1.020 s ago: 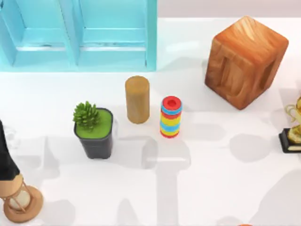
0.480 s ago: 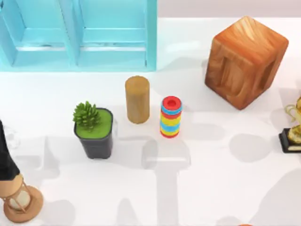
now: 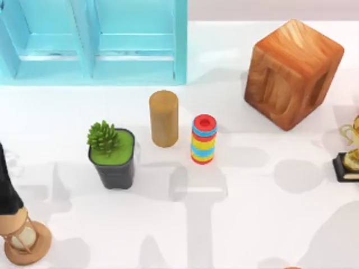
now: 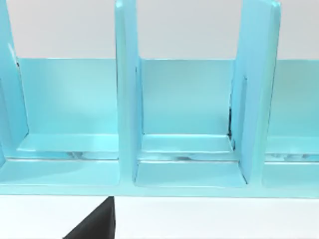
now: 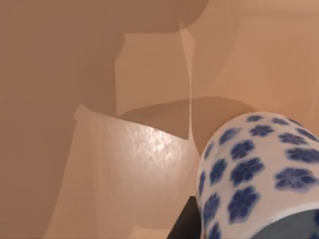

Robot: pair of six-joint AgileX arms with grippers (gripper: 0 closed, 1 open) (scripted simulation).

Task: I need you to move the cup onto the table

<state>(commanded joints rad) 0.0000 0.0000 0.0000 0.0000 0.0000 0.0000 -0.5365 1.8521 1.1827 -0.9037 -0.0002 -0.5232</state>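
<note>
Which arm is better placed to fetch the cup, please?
The right, as the cup is right at its gripper: the left arm stands at the table's left edge, its wrist view facing the shelf; the right wrist faces the flowered cup.

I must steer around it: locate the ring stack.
In the top view the ring stack stands upright near the table's middle, just right of the wooden cylinder, apart from it.

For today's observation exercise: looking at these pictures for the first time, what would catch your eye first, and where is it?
The big wooden block at the table's far right and the turquoise shelf unit at the far left stand out first. Next come the striped ring stack near the middle, beside the tan cylinder and potted plant.
</note>
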